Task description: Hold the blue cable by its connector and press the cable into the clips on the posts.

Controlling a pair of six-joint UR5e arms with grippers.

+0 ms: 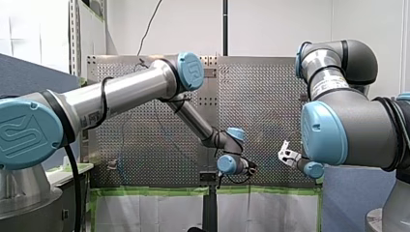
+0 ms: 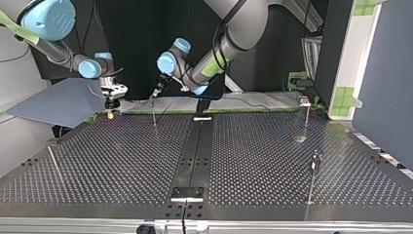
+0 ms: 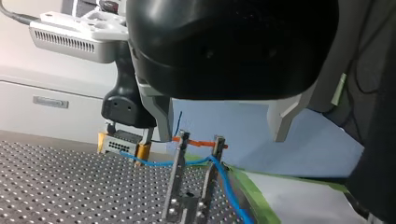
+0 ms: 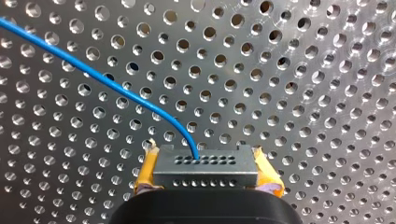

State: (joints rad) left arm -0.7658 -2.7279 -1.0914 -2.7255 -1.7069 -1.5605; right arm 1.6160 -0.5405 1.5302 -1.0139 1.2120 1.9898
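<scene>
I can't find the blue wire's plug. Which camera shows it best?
Right wrist view: the connector sits close up, clamped between yellow pads. Left wrist view shows it small beyond the posts; front and top hardly show it.

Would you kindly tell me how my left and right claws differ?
My left claw is open and empty; my right claw is shut on the connector. The left claw's fingers are bare metal; the right claw's carry yellow pads. Both are near the blue cable.

Cable (image 3: 154, 163) from connector (image 3: 120, 143) to paired posts (image 3: 176, 182), over table (image 3: 56, 186).
</scene>
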